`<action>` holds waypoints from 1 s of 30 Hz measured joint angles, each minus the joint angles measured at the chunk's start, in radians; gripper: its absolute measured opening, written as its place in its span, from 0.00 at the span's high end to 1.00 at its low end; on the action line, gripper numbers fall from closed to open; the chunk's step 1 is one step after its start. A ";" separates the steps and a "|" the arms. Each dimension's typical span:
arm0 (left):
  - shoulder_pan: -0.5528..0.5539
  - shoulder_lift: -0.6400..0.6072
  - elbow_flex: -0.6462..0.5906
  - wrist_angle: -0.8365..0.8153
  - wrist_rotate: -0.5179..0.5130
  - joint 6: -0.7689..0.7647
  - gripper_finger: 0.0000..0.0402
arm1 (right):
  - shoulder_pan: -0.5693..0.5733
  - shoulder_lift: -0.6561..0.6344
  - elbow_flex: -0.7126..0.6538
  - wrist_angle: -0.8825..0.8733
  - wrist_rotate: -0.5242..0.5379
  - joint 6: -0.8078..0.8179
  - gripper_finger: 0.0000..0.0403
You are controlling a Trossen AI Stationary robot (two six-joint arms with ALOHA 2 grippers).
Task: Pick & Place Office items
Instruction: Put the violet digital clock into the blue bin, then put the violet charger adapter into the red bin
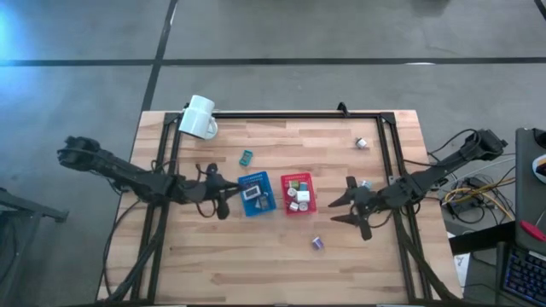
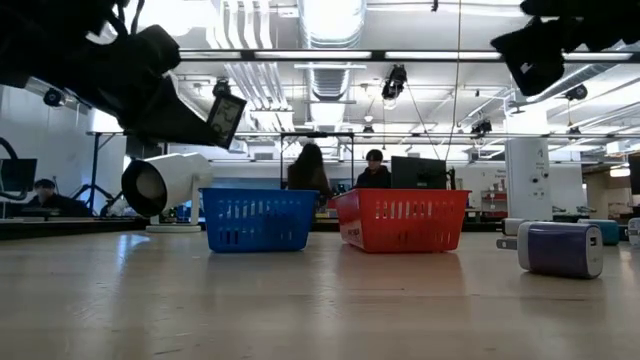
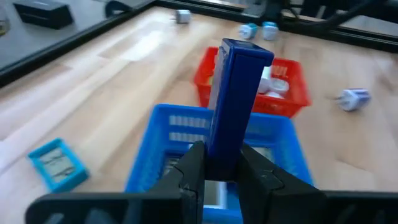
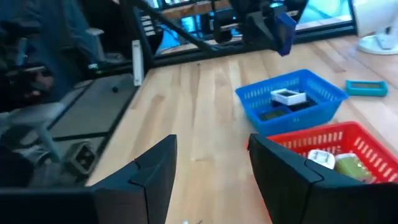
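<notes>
Two baskets sit side by side at the middle of my table: a blue basket [image 1: 256, 194] and, just at its three o'clock, a red basket [image 1: 298, 193]. My left gripper [image 3: 221, 171] is clamped on a dark blue box [image 3: 235, 93], a flat rectangular piece held upright between the fingers, hanging at the blue basket's nine o'clock edge and clear of the tabletop in the low view. Inside the blue basket I see a white-topped piece [image 4: 288, 96] and something dark beside it; the red basket holds several small white and green pieces [image 1: 296, 189]. A teal box [image 1: 246, 157] lies flat on the wood at roughly eleven o'clock from the blue basket, apart from it. A purple-and-white plug-in charger rests at five o'clock from the red basket, and a white plug-in charger sits far off toward two o'clock. My right gripper [image 1: 348, 210] waits at three o'clock of the red basket, fingers spread apart and holding nothing.
</notes>
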 joint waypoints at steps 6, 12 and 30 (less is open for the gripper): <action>0.073 -0.001 0.006 -0.007 0.040 0.022 0.80 | -0.012 0.109 0.000 0.046 0.133 -0.072 0.52; 0.094 0.005 0.016 -0.006 0.057 0.014 0.74 | -0.057 0.179 0.018 0.088 0.139 -0.095 0.52; 0.090 0.005 0.022 0.009 0.350 -0.103 0.76 | -0.075 0.193 0.022 -0.011 -0.032 0.045 0.52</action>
